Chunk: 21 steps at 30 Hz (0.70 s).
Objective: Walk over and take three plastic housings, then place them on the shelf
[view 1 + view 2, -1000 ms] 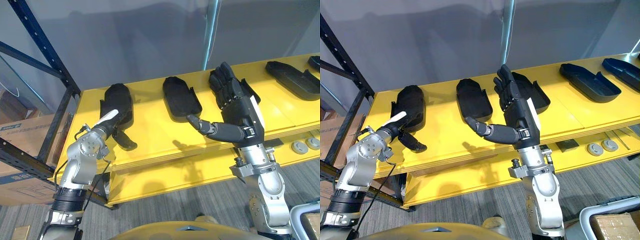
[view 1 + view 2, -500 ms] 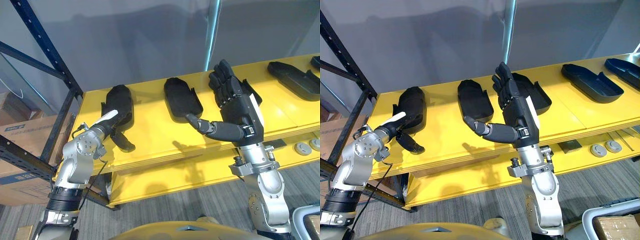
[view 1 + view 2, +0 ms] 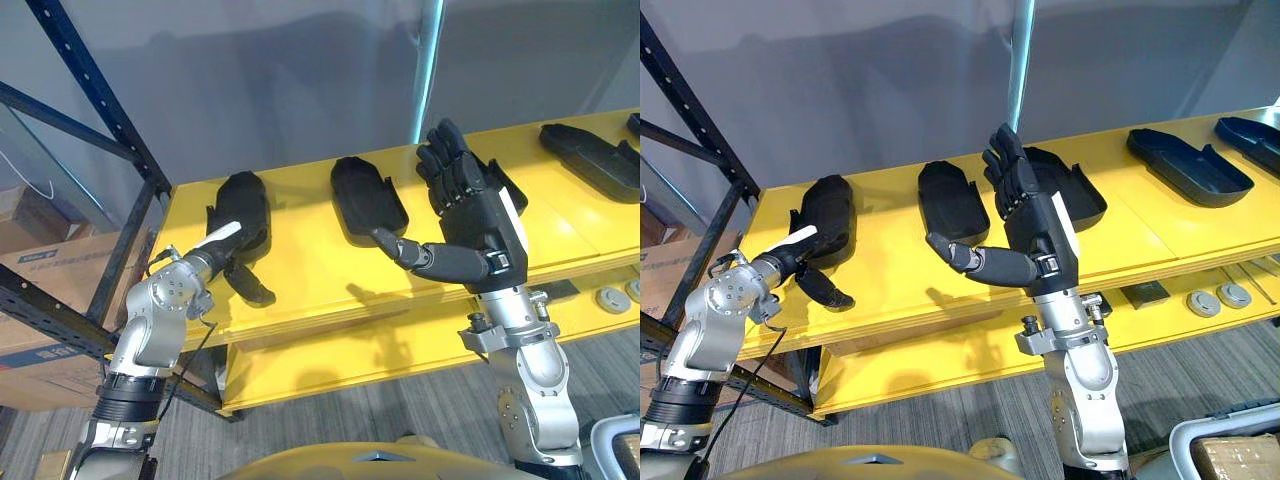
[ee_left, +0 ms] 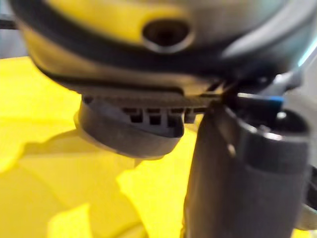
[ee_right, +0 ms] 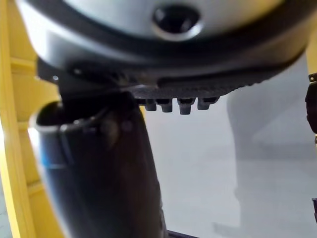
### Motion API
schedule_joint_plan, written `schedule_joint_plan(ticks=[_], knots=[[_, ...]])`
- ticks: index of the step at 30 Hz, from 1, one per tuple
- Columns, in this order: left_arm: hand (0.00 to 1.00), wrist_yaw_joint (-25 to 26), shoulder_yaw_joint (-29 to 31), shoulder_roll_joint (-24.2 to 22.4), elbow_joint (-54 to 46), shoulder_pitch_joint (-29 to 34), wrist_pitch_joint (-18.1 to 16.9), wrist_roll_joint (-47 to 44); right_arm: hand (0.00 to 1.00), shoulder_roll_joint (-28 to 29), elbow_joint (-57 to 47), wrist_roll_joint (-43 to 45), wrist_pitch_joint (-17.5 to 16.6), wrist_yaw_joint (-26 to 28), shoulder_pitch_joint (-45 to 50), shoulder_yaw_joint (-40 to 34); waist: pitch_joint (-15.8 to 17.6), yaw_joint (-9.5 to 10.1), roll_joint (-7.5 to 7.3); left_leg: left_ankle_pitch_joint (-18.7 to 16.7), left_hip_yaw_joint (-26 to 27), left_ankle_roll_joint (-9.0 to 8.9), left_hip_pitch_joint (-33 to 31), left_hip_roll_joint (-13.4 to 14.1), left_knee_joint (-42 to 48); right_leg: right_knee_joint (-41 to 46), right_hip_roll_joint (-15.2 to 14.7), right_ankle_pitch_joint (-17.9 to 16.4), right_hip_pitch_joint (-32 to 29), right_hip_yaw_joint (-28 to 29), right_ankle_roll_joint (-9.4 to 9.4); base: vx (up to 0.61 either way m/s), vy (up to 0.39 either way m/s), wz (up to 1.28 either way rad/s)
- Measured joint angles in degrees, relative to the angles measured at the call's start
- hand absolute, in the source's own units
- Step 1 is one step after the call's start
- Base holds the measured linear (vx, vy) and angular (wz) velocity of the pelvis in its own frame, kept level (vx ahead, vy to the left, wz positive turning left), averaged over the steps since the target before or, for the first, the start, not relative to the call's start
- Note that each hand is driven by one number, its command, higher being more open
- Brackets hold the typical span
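Three black plastic housings lie in a row on the yellow shelf [image 3: 300,260]. The left housing [image 3: 243,198] has my left hand [image 3: 212,250] lying against its near end, fingers stretched along it and the thumb splayed out over the shelf. The middle housing [image 3: 368,197] lies free. My right hand [image 3: 478,215] is raised open above the shelf, fingers straight up and the thumb pointing toward the middle housing. It hides most of the third housing [image 3: 1085,200] behind it. Neither hand holds anything.
Two more black housings [image 3: 1188,165] [image 3: 1252,130] lie further right on the shelf. A lower yellow shelf carries two round parts [image 3: 1205,302] and a dark square piece [image 3: 1150,293]. A dark blue rack upright [image 3: 100,110] and cardboard boxes [image 3: 50,290] stand at the left.
The whole view has shifted slightly, so the camera moved. Both hands keep their poses relative to the housings.
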Motion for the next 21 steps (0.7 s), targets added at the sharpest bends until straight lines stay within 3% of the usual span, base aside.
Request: schedule_joint_plan(ticks=[4,8,10,13,17,21], knots=[[1.00,14.5,2.4,-0.9,-2.2,0.1,-1.7,-7.8,1.00,0.3,0.0,0.0,-0.1,-0.5,0.0,0.0,0.0,0.03,-0.05,0.0,0.0,0.00,0.0,0.0,0.0,0.0,0.0,0.0,0.0,0.0,-0.01,0.00,0.000,0.00],[1.00,29.3,6.4,-5.6,-7.9,1.1,-7.7,-12.3,1.00,1.8,0.0,-0.1,-1.0,-0.6,0.1,-0.1,0.1,-0.04,-0.18,0.0,-0.1,0.00,0.0,0.0,0.0,0.0,0.0,-0.1,0.0,0.0,-0.10,0.00,0.000,0.00],[1.00,37.2,7.4,-8.8,-13.8,4.7,-14.1,-12.8,1.00,3.2,0.0,-0.5,-2.1,-1.3,0.4,0.0,0.1,-0.10,-0.22,-0.1,-0.1,-0.05,0.0,0.0,0.0,-0.1,0.1,-0.2,0.0,0.0,-0.22,0.00,0.000,0.00],[1.00,44.6,7.3,-12.7,-19.6,9.8,-22.1,-13.1,1.00,4.2,0.0,-3.5,-3.2,-3.9,1.4,-0.1,0.3,0.11,-0.48,-0.1,-0.3,-0.06,0.0,0.0,0.0,-0.1,0.1,-0.3,0.0,-0.1,-0.16,0.00,0.000,0.00],[1.00,49.3,7.8,-16.2,-23.0,15.4,-30.1,-15.0,1.00,5.5,0.2,-4.7,-3.1,-6.7,4.4,-0.5,0.6,0.20,-0.92,-0.1,-0.7,-0.06,0.0,0.0,0.0,-0.2,0.1,-0.4,0.3,-0.2,-0.07,0.00,0.000,0.04],[1.00,49.0,8.9,-19.9,-24.3,21.8,-35.8,-22.9,1.00,7.3,0.5,-4.7,-2.9,-7.1,7.5,-2.4,1.1,0.29,-1.66,-0.1,-1.1,-0.07,0.0,0.0,0.0,-1.2,0.1,-0.4,1.0,-0.6,-0.03,0.00,0.000,0.04]])
